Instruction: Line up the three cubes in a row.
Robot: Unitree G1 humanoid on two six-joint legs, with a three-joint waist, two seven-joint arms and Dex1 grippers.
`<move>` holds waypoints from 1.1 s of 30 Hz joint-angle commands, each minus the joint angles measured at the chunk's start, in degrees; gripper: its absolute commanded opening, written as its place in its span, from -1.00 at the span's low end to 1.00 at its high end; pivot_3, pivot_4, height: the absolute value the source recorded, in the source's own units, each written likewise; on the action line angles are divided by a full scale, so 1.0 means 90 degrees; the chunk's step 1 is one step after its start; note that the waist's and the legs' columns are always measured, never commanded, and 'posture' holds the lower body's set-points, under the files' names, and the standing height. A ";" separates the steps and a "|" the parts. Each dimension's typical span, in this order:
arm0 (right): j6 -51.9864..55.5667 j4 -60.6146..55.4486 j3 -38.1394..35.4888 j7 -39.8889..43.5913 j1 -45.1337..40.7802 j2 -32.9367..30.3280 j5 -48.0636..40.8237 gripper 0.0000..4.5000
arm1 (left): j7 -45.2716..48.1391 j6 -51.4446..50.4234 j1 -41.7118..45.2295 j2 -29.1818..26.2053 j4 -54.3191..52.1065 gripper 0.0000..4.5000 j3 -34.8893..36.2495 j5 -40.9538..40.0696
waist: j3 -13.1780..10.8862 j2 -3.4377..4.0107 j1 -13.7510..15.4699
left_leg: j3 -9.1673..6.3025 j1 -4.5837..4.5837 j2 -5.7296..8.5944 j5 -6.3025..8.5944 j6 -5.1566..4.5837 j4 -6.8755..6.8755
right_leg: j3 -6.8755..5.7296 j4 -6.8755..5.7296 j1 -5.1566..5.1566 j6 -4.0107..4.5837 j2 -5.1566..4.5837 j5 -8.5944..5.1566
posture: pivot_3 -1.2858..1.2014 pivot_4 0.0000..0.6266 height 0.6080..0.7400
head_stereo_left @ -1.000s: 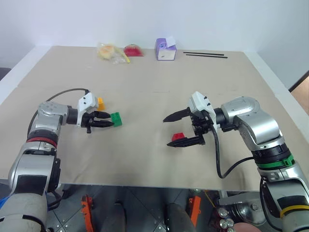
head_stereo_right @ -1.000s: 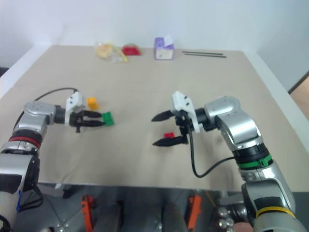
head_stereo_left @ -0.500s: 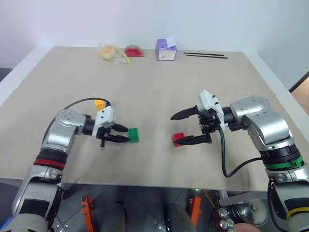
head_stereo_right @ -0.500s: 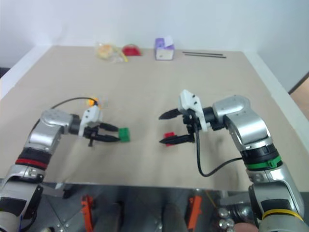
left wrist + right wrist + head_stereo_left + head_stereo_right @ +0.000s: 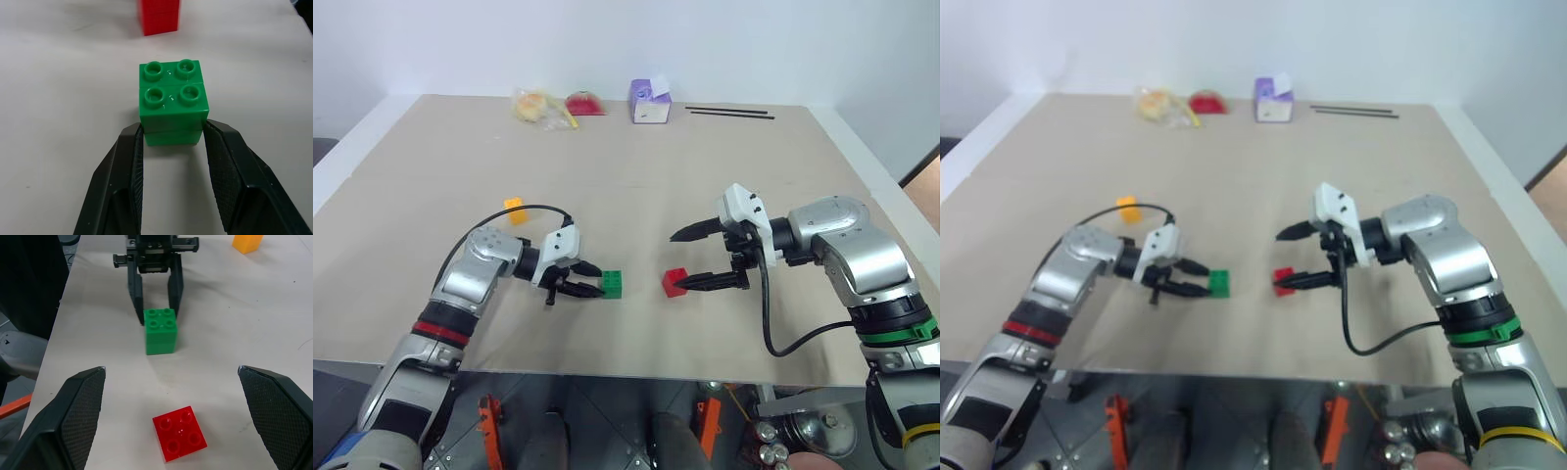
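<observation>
My left gripper (image 5: 595,281) is shut on the near end of the green cube (image 5: 612,284), which rests on the table a short gap to the left of the red cube (image 5: 674,282). In the left wrist view both black fingers (image 5: 128,166) pinch the green cube (image 5: 173,100), and the red cube (image 5: 159,17) lies just beyond. My right gripper (image 5: 678,261) stands open just above and beside the red cube, one finger to its far side and one to its near side. The yellow-orange cube (image 5: 515,210) sits alone farther back on the left.
At the table's far edge lie a clear bag with something yellow (image 5: 536,106), a red item (image 5: 583,102), a purple-and-white box (image 5: 649,100) and two thin black sticks (image 5: 729,111). A black cable loops over my left arm.
My left gripper has slid the green cube to the right, away from the yellow-orange cube and close to the red one. The right gripper has drifted slightly to the right, still open.
</observation>
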State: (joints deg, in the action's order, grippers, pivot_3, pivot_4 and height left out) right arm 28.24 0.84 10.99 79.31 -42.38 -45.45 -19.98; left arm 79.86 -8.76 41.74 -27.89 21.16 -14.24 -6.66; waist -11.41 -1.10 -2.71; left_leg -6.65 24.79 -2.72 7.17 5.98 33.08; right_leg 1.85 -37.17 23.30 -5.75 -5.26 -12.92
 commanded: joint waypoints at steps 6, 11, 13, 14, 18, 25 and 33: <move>0.0097 -0.0347 -0.0301 -0.0090 0.0068 -0.0130 -0.0171 1.00 | 0.0095 0.0024 0.0112 -0.0011 -0.0031 -0.44 -0.0092 -0.0050 | 0.0000 0.0000 0.0000 | 0.0000 0.0001 0.0000 0.0000 0.0000 0.0004 | 0.0000 0.0000 -0.0001 0.0001 0.0000 0.0001 | 0.03 -0.52 1.00; 0.0089 -0.0334 -0.0288 -0.0108 0.0052 -0.0127 -0.0196 1.00 | 0.0163 -0.0037 0.0105 -0.0062 -0.0093 0.51 -0.0091 -0.0097 | 0.0000 0.0000 0.0000 | 0.0000 0.0002 0.0000 0.0000 0.0000 0.0004 | 0.0000 0.0000 0.0000 0.0002 0.0000 0.0001 | 0.03 -0.52 1.00; 0.0084 -0.0318 -0.0289 -0.0113 0.0035 -0.0116 -0.0210 1.00 | 0.0207 -0.0093 0.0094 -0.0087 -0.0160 0.80 -0.0084 -0.0136 | 0.0000 0.0000 0.0000 | 0.0000 0.0002 0.0000 0.0000 -0.0001 0.0004 | 0.0000 0.0000 0.0000 0.0001 0.0000 0.0001 | 0.03 -0.52 1.00; 0.0084 -0.0307 -0.0287 -0.0113 0.0020 -0.0109 -0.0216 1.00 | 0.0229 -0.0109 0.0088 -0.0101 -0.0187 0.93 -0.0075 -0.0152 | 0.0000 0.0000 0.0000 | 0.0000 0.0002 0.0000 0.0000 0.0000 0.0004 | 0.0000 0.0000 0.0000 0.0002 0.0000 0.0001 | 0.03 -0.52 1.00; 0.0116 -0.0295 -0.0317 -0.0132 -0.0008 -0.0079 -0.0269 1.00 | -0.0044 -0.0254 0.0043 -0.0129 -0.0370 0.97 0.0243 -0.0329 | 0.0000 0.0000 0.0000 | 0.0000 0.0002 0.0000 0.0000 0.0000 0.0004 | 0.0000 0.0000 0.0000 0.0003 0.0000 0.0001 | 0.03 -0.52 1.00; 0.0220 -0.0396 -0.0585 -0.0533 -0.0041 0.0195 -0.0518 1.00 | -0.3143 -0.1703 -0.0753 0.0655 -0.2130 0.97 0.1606 -0.0670 | 0.0000 0.0000 -0.0002 | -0.0001 0.0002 0.0000 0.0002 -0.0003 0.0005 | 0.0003 0.0000 -0.0001 -0.0007 0.0000 0.0004 | 0.03 -0.52 1.00; -0.0001 0.0170 -0.0445 -0.0663 -0.0444 0.0684 -0.0366 1.00 | -0.7697 -0.2430 -0.1493 0.2529 -0.3158 0.97 0.2208 0.0611 | 0.0000 -0.0001 0.0016 | 0.0000 0.0004 0.0002 0.0002 -0.0003 0.0038 | 0.0005 0.0002 -0.0014 -0.0022 0.0001 0.0028 | 0.03 -0.52 1.00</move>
State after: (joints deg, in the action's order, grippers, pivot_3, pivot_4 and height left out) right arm 29.31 1.98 7.78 73.35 -44.92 -39.44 -23.31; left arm 16.80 -30.47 27.81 -5.85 -4.76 3.69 -3.19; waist -11.40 -1.11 -2.56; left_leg -6.65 24.82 -2.69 7.17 5.94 33.46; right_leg 1.90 -37.14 23.16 -5.93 -5.25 -12.61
